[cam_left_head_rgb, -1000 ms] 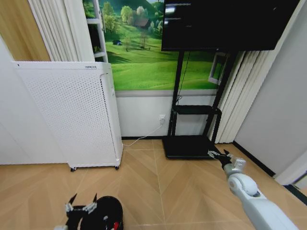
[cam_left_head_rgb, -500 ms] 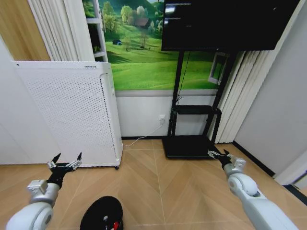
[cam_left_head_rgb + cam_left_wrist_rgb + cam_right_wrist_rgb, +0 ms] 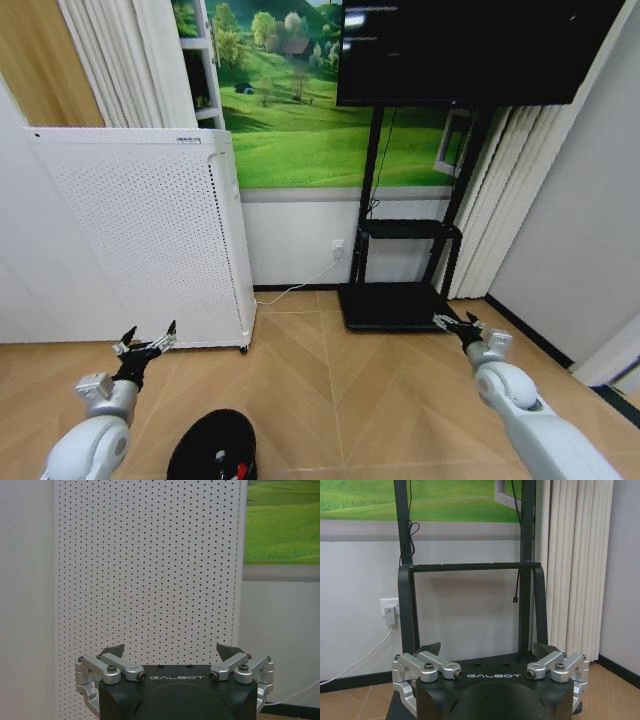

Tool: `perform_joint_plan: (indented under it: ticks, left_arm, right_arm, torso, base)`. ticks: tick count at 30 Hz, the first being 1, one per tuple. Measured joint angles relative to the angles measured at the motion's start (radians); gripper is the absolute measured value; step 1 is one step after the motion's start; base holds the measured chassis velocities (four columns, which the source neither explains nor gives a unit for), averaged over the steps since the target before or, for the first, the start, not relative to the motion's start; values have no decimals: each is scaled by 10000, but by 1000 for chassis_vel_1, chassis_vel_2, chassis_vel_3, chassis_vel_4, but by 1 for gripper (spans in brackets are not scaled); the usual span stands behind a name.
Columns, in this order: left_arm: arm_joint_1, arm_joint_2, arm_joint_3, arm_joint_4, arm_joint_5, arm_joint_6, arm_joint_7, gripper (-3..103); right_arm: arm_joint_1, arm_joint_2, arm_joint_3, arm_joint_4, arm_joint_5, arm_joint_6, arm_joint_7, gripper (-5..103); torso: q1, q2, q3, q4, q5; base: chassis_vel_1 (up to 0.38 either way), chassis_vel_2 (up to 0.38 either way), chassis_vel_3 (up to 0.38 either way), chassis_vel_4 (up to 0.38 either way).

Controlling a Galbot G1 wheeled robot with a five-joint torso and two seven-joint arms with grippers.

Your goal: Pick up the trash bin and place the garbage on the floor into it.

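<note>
Trash bin [image 3: 212, 448] at the bottom edge of the frame, left of centre, on the wood floor [image 3: 350, 400], litter inside; left gripper [image 3: 146, 343] raised at lower left before the white perforated cabinet [image 3: 150, 240], jaws spread, empty; right gripper [image 3: 458, 323] at lower right, jaws likewise released

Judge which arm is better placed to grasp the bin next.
Left, probably. The left gripper hovers open up and to the left of the trash bin; the right gripper, also open, sits across the floor by the TV stand.
</note>
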Motion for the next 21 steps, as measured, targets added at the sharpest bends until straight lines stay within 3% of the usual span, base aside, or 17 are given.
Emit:
perform_joint_plan:
  ticks: [21]
  left_arm:
    - [27, 32, 0, -47, 77, 137, -62, 100]
  right_arm:
    - [0, 0, 0, 0, 0, 0, 0, 100]
  torso:
    - [11, 36, 21, 0, 0]
  base:
    - [0, 0, 0, 0]
